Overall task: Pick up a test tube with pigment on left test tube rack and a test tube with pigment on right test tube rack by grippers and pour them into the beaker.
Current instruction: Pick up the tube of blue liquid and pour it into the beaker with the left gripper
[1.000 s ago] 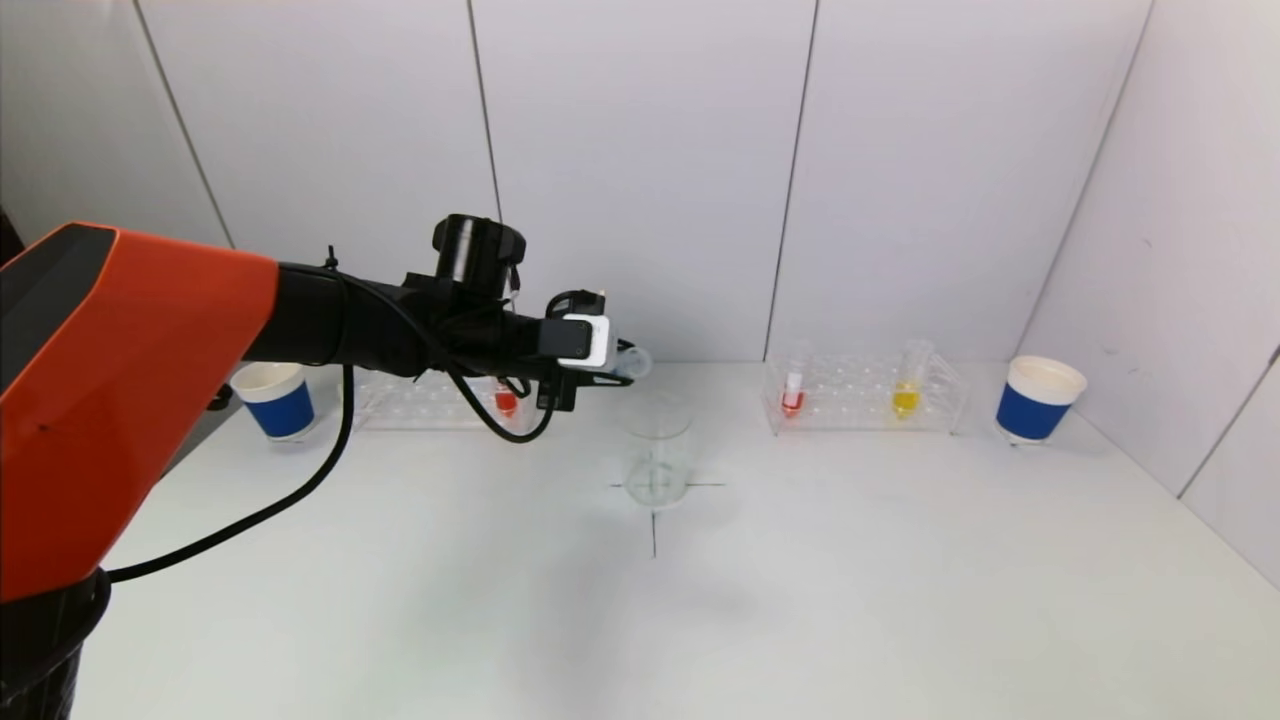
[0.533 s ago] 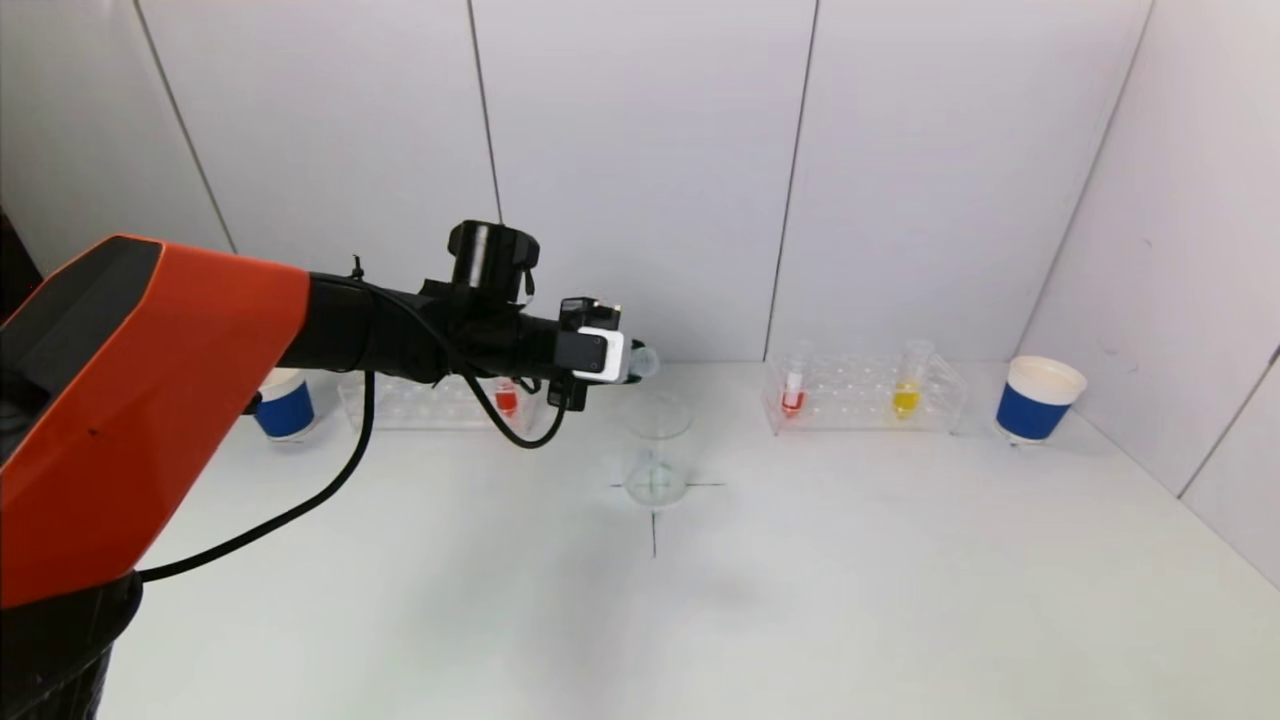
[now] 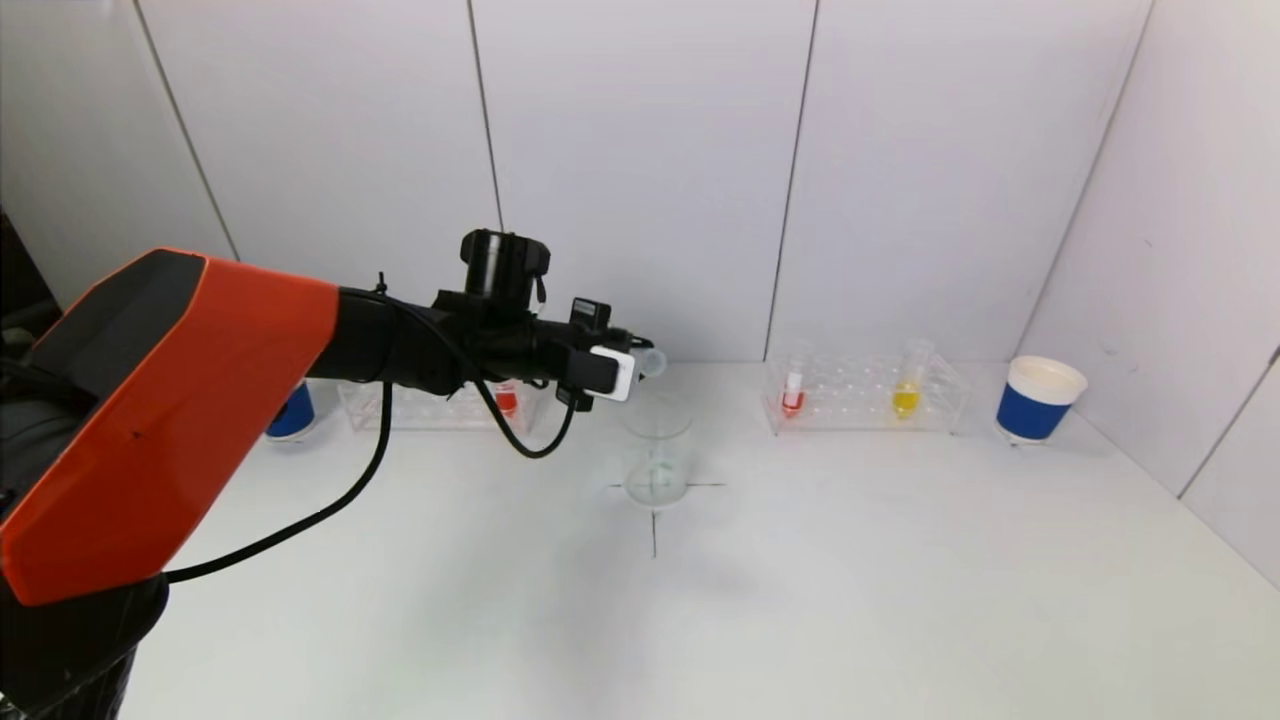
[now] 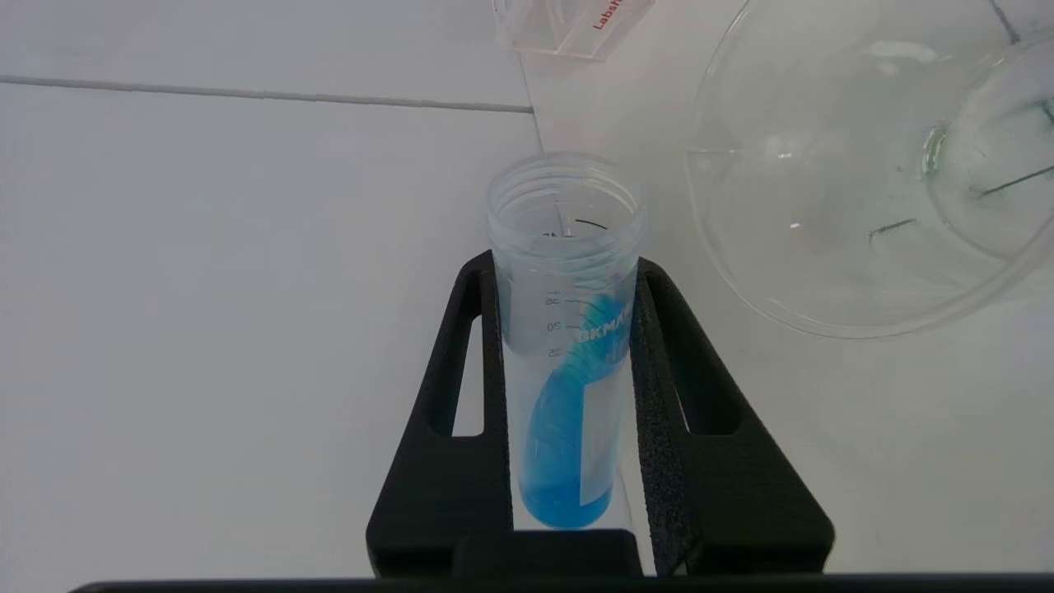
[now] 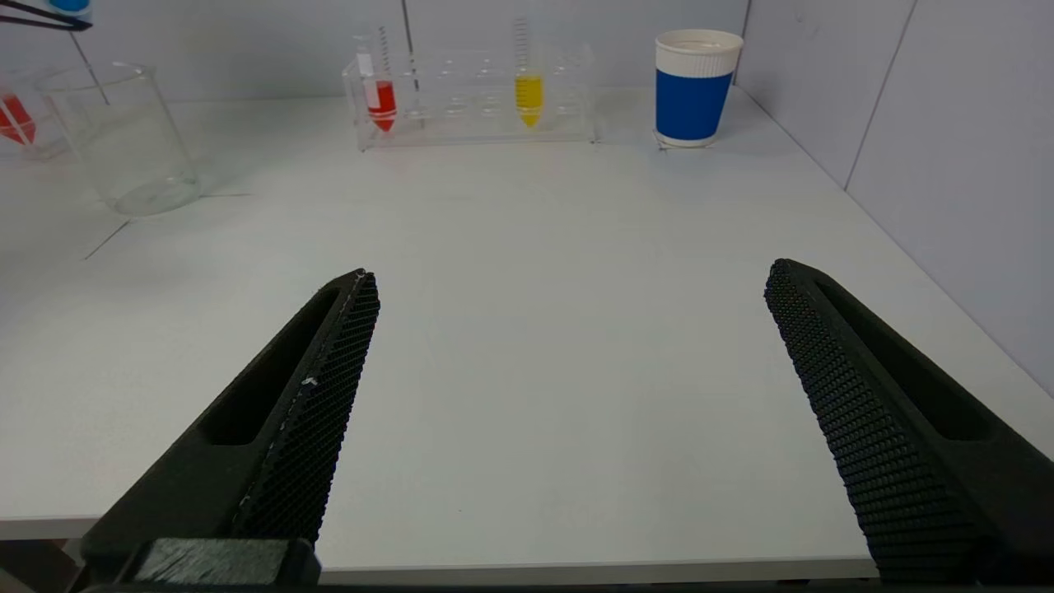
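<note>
While the left gripper (image 4: 568, 395) clamps a clear plastic test tube of blue pigment (image 4: 568, 362) firmly between both black fingers (image 4: 461, 428), the tube is tipped well over, its open mouth just beside the rim of the clear glass beaker (image 3: 657, 450) at table centre. Liquid sits approx. at the 30 mark, not yet at the lip. No blue seen in the beaker.

Right gripper (image 5: 568, 395): spread wide, holding nothing, parked raised near the table's front edge, well apart from the right clear acrylic rack (image 3: 865, 392) w/ its red tube (image 3: 793, 392) and yellow tube (image 3: 906, 392).

Left clear rack (image 3: 440, 402): one red tube (image 3: 506, 398) remains, partly hidden behind the arm.

Risks noted:
- Mouth appears beside, not over, the beaker opening in the wrist view. Further tilt here would likely spill pigment onto the white table (image 3: 800, 580).
- Tube lip or fingers could strike the rim if the arm advances low; the beaker is light and may slide or tip.
- Fast wrist roll may cause the stream to overshoot.
- Blue paper cups (image 3: 1038, 400) at the table ends: clear of the work.
</note>
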{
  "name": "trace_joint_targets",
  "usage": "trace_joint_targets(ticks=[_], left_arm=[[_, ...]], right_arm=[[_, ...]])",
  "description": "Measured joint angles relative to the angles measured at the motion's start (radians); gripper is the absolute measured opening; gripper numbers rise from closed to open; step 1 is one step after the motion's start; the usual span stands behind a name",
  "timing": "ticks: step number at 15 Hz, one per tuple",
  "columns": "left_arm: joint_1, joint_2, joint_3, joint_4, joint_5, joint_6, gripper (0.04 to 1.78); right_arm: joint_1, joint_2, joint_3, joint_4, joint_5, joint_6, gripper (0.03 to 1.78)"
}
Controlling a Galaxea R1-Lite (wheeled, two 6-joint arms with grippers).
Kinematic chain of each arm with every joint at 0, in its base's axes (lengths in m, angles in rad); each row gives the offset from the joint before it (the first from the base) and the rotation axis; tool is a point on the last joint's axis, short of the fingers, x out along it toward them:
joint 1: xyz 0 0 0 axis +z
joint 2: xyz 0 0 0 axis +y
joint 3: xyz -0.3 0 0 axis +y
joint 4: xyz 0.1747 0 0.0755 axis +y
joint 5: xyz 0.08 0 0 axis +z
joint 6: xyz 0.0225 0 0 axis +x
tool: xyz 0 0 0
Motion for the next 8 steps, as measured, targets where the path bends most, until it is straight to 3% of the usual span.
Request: trace_joint_targets(ticks=[8], left_arm=[[0.001,-0.004,0.076,-0.062,-0.002,0.046,0.45]], right_arm=[[0.0,0.0,0.0,0.0,0.0,0.0,1.71]])
